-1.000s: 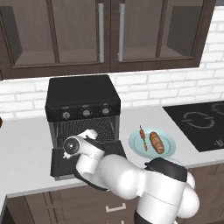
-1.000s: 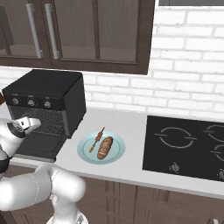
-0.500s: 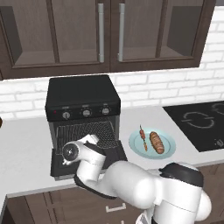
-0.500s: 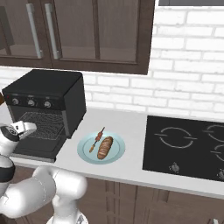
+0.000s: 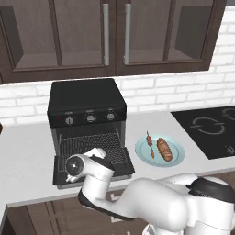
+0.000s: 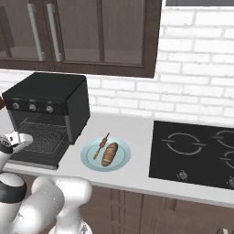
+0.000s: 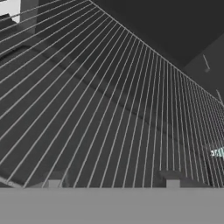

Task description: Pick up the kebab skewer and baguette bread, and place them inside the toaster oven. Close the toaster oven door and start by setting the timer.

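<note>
Door (image 5: 94, 167) of the toaster oven (image 5: 87, 108) is now lying fully down, as it already was a second ago. My gripper (image 7: 111, 183) is widening above the wire rack (image 7: 100, 105), holding nothing. Kebab skewer (image 5: 150, 144) and baguette bread (image 5: 164, 149) are waiting on the plate (image 5: 176, 158) on the table (image 5: 23, 160), so picking is coming next.

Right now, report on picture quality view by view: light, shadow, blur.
Left base view: even, flat light, sharp; the toaster oven cavity is dark behind its wire rack. Right base view: equally clear, a faint shadow under the plate. Hand view: dim, grey and soft, the rack wires fanning out close up.
</note>
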